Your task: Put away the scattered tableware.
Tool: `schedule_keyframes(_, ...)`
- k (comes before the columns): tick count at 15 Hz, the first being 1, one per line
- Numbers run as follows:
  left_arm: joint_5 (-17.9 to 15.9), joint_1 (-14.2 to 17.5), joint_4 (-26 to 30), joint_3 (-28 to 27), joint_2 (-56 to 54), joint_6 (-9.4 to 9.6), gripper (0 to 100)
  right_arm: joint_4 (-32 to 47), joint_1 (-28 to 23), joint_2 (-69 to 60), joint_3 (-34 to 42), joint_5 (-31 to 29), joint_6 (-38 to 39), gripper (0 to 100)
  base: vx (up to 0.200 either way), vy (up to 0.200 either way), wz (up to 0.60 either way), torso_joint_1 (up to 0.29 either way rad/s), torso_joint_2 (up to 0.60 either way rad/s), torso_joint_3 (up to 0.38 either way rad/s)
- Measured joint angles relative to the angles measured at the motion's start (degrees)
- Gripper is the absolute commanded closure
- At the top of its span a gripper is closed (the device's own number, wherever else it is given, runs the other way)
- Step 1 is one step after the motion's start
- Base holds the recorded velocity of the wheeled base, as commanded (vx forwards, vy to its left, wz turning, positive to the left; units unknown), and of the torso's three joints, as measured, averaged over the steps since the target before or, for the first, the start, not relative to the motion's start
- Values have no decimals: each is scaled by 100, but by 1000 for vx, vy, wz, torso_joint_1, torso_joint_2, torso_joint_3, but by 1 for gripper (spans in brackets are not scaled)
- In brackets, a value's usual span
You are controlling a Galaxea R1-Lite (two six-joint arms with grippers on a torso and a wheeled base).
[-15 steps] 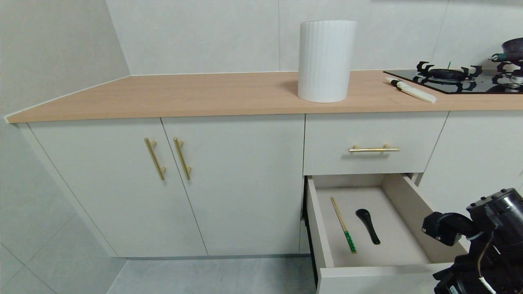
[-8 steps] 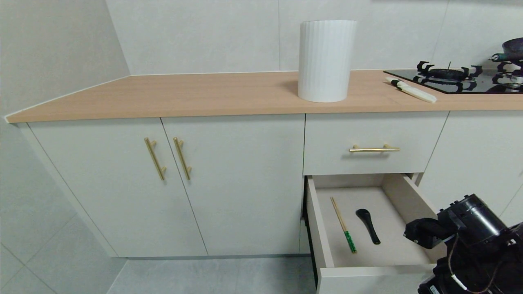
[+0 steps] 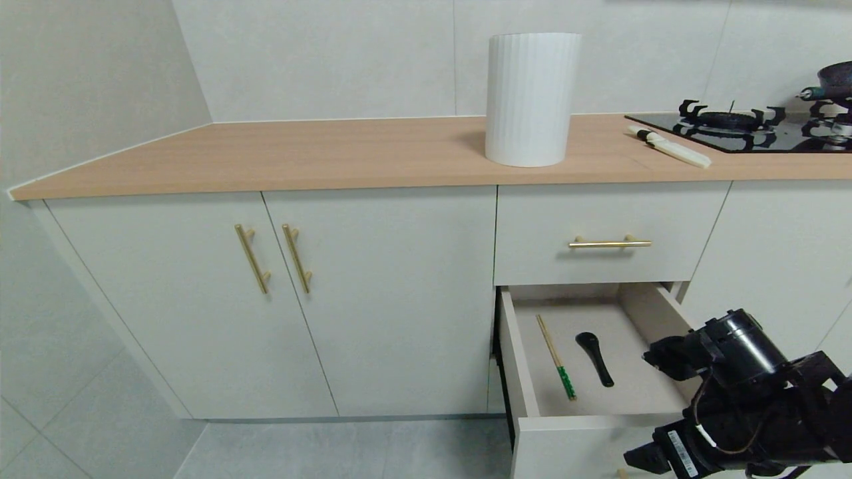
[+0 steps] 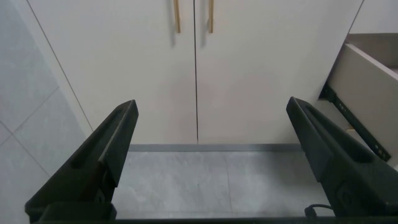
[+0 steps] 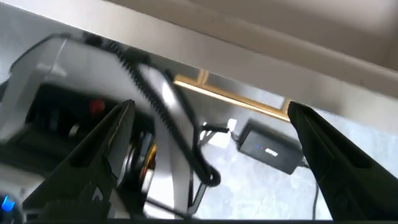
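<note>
Left wrist view gives us the left hand (image 4: 211,106) with its fingers spread wide and nothing between them. It hangs low before the closed cabinet doors (image 4: 196,62), and the side of the open drawer (image 4: 367,74) shows at one edge. Our right hand (image 5: 210,107) is likewise released and empty. The gold bar handle (image 5: 230,96) of a drawer front lies beyond the gap between its fingers, ungripped.

From the head view, the right arm (image 3: 732,392) sits at the open drawer's front right corner and covers part of its right wall and front panel. On the drawer floor lie a pair of chopsticks (image 3: 556,367) with green ends and a black spoon (image 3: 594,358), side by side but apart. The closed upper drawer (image 3: 610,213) sits just above.

On the tabletop (image 3: 299,156) stands a white ribbed cylinder (image 3: 530,100). Near the gas hob (image 3: 732,126) lies a pale long item (image 3: 669,148) with a dark end; we cannot tell what it is. A dark pot (image 3: 835,76) is cut off by the frame edge.
</note>
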Motion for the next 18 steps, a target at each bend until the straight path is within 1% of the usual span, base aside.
schedule_keyframes(1,0,0,0,0,0,-1,0,-217,-12,83,9,-123,93,0,0,0,0,0,0,0)
schedule_keyframes(3,0,0,0,0,0,-1,0,-518,-22,216,26,-184,296,0,0,0,0,0,0,0)
schedule_keyframes(6,-2,0,0,0,0,0,0,-1109,-139,428,94,-301,345,0,0,0,0,0,0,0)
schedule_keyframes(10,0,0,0,0,0,-1,0,-2567,-360,909,290,-451,352,0,0,0,0,0,0,0)
schedule_keyframes(12,0,0,0,0,0,0,0,-3104,-456,1207,356,-551,361,0,0,0,0,0,0,0)
schedule_keyframes(18,0,0,0,0,0,-1,0,-5396,-806,2269,297,-630,296,0,0,0,0,0,0,0)
